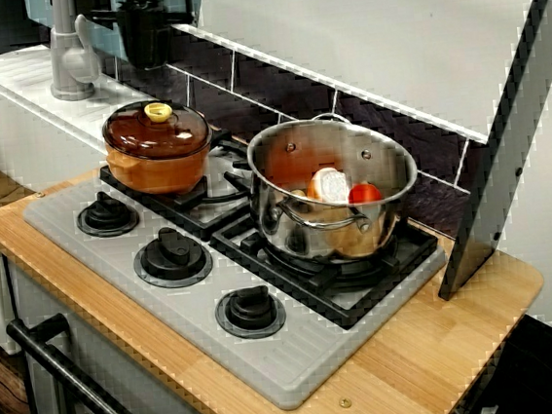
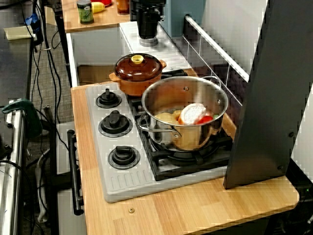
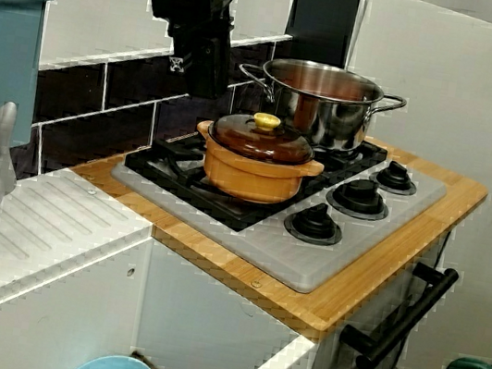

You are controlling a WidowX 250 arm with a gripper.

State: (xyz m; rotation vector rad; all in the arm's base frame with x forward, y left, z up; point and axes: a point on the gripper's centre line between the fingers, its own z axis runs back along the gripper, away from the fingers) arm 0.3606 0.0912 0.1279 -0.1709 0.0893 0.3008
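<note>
Orange pot (image 1: pixel 159 159) sits on the stove (image 1: pixel 291 367), on the burner grate nearest the sink, with its brown lid (image 3: pixel 263 138) on and the yellow knob (image 1: pixel 158 112) on top. The gripper (image 3: pixel 207 85) hangs above and behind the pot, against the dark wall tiles, and touches nothing. Fingers apart or together? No view shows it, so I can't tell. Just beside it on the next burner is the steel pot (image 1: pixel 334 201), holding a white-and-orange piece (image 1: pixel 331 184) and a red piece (image 1: pixel 364 194). Three black dials (image 1: pixel 172 250) line the front. The grey faucet (image 1: pixel 67 51) stands by the sink.
</note>
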